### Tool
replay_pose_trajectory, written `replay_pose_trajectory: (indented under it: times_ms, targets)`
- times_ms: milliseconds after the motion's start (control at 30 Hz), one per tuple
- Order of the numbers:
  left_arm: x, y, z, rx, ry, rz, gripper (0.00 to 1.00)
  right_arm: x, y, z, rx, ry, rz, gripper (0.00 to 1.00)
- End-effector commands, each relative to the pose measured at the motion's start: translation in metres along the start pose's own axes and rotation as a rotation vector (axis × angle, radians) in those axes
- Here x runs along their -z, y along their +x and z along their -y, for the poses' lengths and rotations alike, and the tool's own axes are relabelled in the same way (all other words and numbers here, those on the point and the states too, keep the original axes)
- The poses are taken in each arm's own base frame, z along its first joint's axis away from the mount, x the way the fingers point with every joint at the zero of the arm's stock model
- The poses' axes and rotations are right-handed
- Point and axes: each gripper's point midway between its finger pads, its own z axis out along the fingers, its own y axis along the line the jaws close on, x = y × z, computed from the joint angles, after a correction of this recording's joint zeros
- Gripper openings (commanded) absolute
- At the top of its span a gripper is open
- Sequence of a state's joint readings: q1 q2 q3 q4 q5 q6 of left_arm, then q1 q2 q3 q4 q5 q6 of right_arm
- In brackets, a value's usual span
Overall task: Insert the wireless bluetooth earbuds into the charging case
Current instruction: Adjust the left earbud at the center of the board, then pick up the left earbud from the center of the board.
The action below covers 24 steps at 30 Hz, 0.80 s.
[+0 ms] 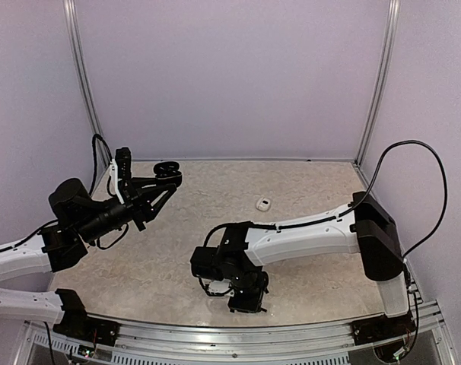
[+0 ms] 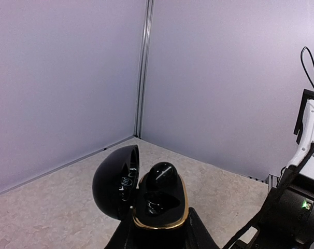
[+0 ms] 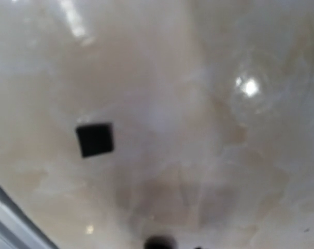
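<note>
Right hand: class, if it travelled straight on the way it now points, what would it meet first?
Probably the marbled tabletop: the right hand points down at it, and its wrist view shows that surface dead ahead. The black square lies left of the line. Blur hides the depth.

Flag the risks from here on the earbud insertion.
1. The open black charging case looks raised off the table in the left gripper, with one black earbud standing proud inside. A jolt might tip it out.
2. Right gripper hangs low near the table's front edge, and its wrist view is blurred, so a grasp on something tiny could miss.
</note>
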<state>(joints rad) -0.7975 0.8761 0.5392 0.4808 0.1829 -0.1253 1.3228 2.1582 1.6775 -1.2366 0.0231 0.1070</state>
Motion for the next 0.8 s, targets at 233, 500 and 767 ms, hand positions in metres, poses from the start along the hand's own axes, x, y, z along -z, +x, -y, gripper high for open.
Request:
replay_pose_trajectory:
  times_ms: [233,500,767]
  targets:
    - [0.002,-0.009,0.001,-0.019,0.004,0.030,0.05,-0.008,0.011,0.000,-0.017,0.013,-0.068,0.28]
    - [0.002,-0.010,0.001,-0.021,0.006,0.031,0.05,-0.018,0.016,-0.001,-0.016,0.007,-0.085,0.25]
    - [0.001,-0.008,0.001,-0.021,0.004,0.028,0.05,-0.025,0.021,-0.003,-0.013,-0.006,-0.095,0.20]
